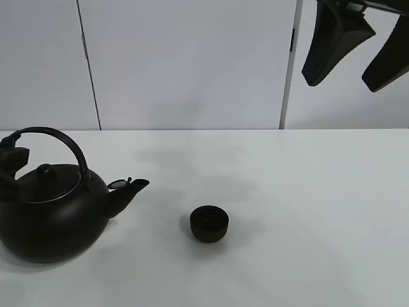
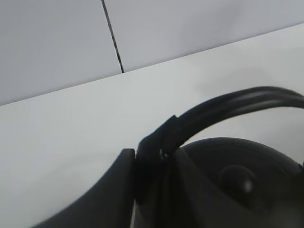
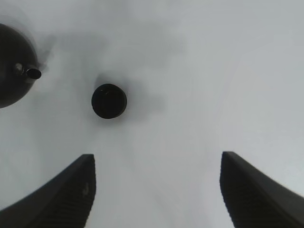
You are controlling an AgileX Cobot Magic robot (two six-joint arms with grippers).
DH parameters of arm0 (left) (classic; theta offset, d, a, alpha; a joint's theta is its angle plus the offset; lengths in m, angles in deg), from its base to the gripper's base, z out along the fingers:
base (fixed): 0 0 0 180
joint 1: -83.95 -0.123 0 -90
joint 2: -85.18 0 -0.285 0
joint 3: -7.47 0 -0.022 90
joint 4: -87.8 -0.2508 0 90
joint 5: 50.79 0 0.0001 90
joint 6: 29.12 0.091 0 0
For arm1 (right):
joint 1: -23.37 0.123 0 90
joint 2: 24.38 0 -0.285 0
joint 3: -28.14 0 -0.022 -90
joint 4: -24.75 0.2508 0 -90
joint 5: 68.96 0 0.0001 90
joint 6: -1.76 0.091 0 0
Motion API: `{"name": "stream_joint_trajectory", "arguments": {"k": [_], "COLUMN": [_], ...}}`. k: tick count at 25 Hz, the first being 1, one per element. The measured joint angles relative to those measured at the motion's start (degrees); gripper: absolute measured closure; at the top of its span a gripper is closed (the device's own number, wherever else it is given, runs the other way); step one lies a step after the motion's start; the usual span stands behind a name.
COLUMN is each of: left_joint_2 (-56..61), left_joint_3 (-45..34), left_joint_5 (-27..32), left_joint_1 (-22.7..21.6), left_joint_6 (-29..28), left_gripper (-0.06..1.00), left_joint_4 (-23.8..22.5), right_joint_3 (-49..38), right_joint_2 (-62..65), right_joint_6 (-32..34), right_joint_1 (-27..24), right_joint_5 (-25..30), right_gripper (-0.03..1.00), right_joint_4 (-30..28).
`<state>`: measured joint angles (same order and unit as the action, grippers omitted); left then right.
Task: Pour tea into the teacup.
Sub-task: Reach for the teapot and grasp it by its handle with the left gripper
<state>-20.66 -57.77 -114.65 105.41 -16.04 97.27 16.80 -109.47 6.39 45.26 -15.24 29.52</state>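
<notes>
The big round black kettle (image 1: pixel 54 217) stands upright on the white table (image 1: pixel 307 192) at the left, spout toward the middle. My left gripper (image 1: pixel 9 157) is shut on the left end of its arched handle (image 2: pixel 237 102); the left wrist view shows the gripper (image 2: pixel 154 161) closed around the handle's base. The small black teacup (image 1: pixel 209 223) sits on the table right of the spout, apart from it, and shows in the right wrist view (image 3: pixel 109 100). My right gripper (image 1: pixel 342 83) hangs open and empty high above the table's back right. No tea stream shows.
A white panelled wall (image 1: pixel 192 64) stands behind the table's back edge. The kettle's spout (image 1: pixel 128 192) with its raised cap points toward the cup. The kettle also shows at the edge of the right wrist view (image 3: pixel 14 61).
</notes>
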Motion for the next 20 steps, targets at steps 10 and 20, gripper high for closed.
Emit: {"name": "stream_joint_trajectory", "arguments": {"k": [10,20], "left_joint_2": [0.0,0.5], "left_joint_3": [0.0,0.0], "left_joint_5": [-0.4,0.0], "left_joint_1": [-0.2,-0.2], "left_joint_6": [0.7,0.8], "left_gripper": [0.82,0.82], "left_joint_4": [0.5,0.5], "right_joint_3": [0.0,0.0], "right_joint_2": [0.0,0.0], "right_joint_6": [0.0,0.0], "right_joint_1": [0.0,0.0], "right_joint_5": [-0.1,-0.1], "right_gripper": [0.46,0.46], "right_joint_4": [0.3,0.6]}}
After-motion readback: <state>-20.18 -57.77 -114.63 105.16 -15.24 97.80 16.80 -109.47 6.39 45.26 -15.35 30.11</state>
